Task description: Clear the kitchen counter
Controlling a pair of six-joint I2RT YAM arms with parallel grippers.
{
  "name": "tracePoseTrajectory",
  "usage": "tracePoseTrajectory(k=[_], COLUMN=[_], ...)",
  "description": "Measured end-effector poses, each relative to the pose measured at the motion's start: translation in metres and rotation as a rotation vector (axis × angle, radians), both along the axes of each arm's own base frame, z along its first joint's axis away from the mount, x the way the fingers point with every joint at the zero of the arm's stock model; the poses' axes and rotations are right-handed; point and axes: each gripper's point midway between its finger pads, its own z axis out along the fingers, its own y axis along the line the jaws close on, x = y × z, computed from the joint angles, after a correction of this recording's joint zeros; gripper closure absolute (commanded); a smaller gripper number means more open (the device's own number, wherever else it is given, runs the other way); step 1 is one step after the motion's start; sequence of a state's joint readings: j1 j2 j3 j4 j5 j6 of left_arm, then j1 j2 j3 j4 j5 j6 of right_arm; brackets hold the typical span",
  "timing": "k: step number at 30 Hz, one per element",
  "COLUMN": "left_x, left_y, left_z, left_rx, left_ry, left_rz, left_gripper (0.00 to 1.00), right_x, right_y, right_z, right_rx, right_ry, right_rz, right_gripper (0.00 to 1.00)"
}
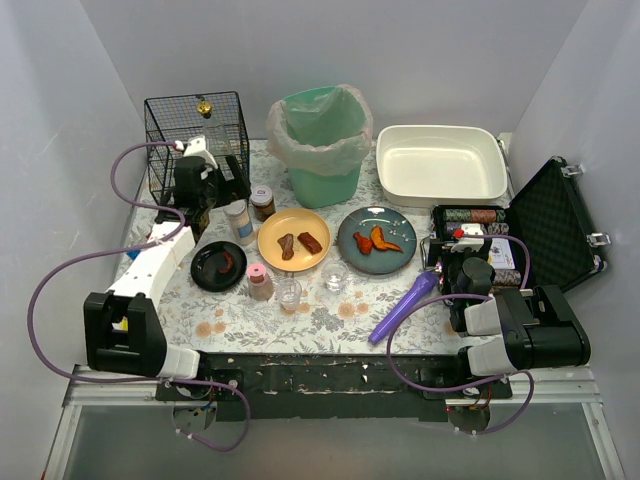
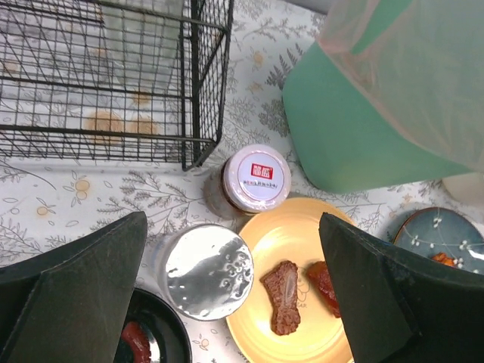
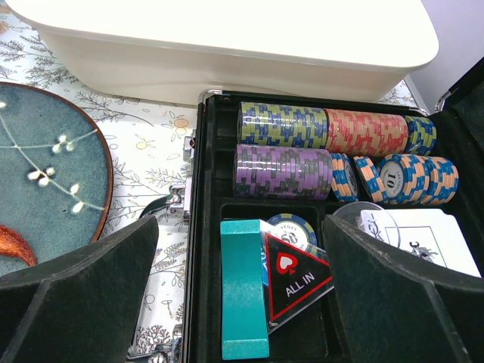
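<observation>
The kitchen counter [image 1: 330, 320] has a fern-and-flower cloth. On it stand a yellow plate [image 1: 293, 240] with two food pieces, a blue plate [image 1: 376, 240] with orange food, a small black dish [image 1: 218, 265], a silver-lidded shaker [image 1: 238, 220], a white-lidded jar [image 1: 262, 203], a pink-lidded jar [image 1: 259, 282], two glasses [image 1: 289, 292] and a purple tool [image 1: 405, 305]. My left gripper [image 1: 226, 192] is open and empty above the shaker [image 2: 208, 271] and the yellow plate [image 2: 295, 287]. My right gripper [image 1: 465, 252] is open and empty over the poker case [image 3: 302, 227].
A black wire basket [image 1: 195, 140] stands at the back left. A green bin [image 1: 320, 145] with a bag stands beside it. A white basin [image 1: 440, 165] is at the back right. The open black case [image 1: 540, 230] holds chips and cards at the right edge.
</observation>
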State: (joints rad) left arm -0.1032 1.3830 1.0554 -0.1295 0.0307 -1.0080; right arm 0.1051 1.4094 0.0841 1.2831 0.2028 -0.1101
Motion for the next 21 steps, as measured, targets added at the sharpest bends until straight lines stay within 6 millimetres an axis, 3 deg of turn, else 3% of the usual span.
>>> tracePoseTrajectory(k=[6,12,21], left_x=[-0.008,-0.015,-0.020], left_y=[-0.015,0.004,0.011], left_z=[-0.027,-0.054,-0.060], left_rx=[0.076,0.170,0.199], left_ry=[0.083,0.178,0.207], left_rz=[0.000,0.077,0.105], left_gripper=[0.02,0.02,0.05], right_x=[0.000,0.000,0.000], right_y=[0.000,0.000,0.000], right_z=[0.000,0.000,0.000], right_rx=[0.000,0.000,0.000], right_ry=[0.000,0.000,0.000], right_rz=[0.000,0.000,0.000], right_gripper=[0.02,0.02,0.02])
